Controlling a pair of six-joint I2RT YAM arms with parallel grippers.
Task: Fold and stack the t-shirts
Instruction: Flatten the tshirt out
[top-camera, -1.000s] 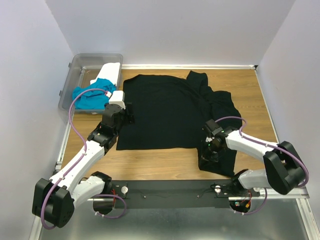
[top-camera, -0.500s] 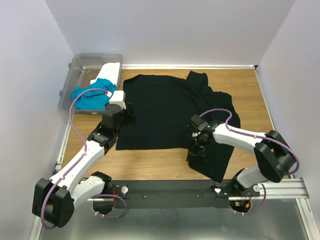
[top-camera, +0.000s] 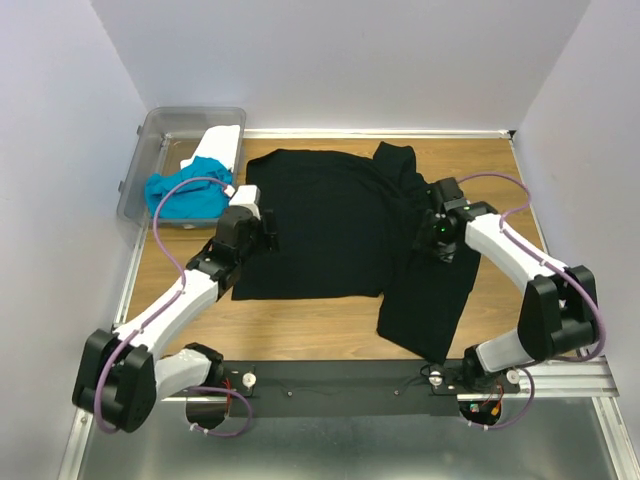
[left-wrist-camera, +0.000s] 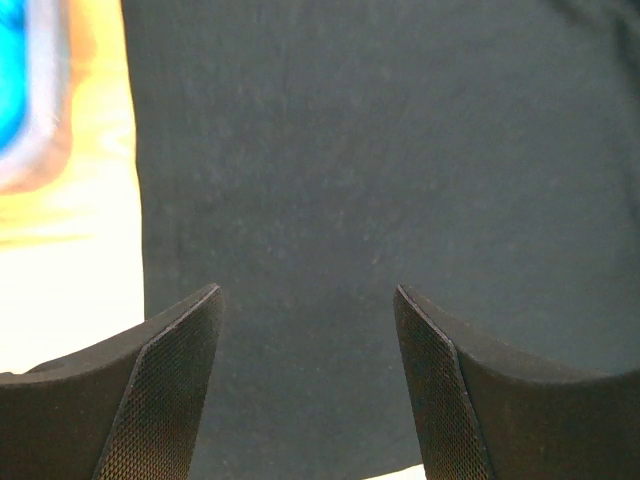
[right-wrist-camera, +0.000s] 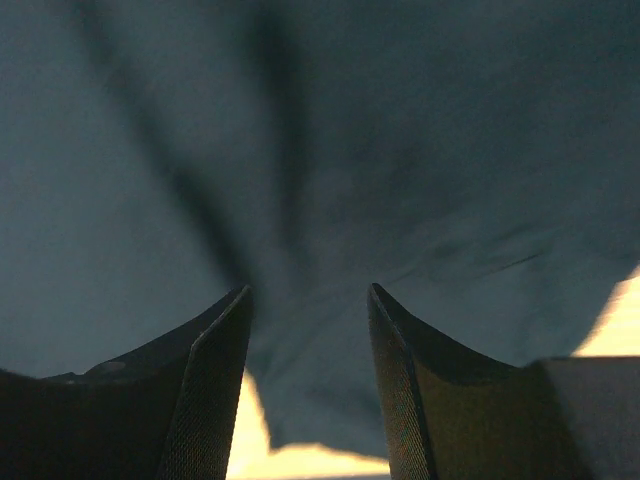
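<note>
spread flat on the table (top-camera: 300, 320) in the middle of the frame: black t-shirt (top-camera: 330, 225), likely laid open for easy folding. right side flopped down in a strip toward the lower right. long way running left to right; neck end hard to tell. waiting in the bin (top-camera: 150, 140), upper left: blue t-shirt (top-camera: 185, 195) and white t-shirt (top-camera: 220, 148). over the left edge, left gripper (left-wrist-camera: 308, 300), jaws wide, holding nothing. over the strip, right gripper (right-wrist-camera: 308, 295), jaws apart, holding nothing.

Three in play: one large black cloth t-shirt (top-camera: 320, 220), one turquoise-blue t-shirt (top-camera: 183, 195), one white t-shirt (top-camera: 217, 147), plus one clear plastic bin (top-camera: 190, 117).
</note>
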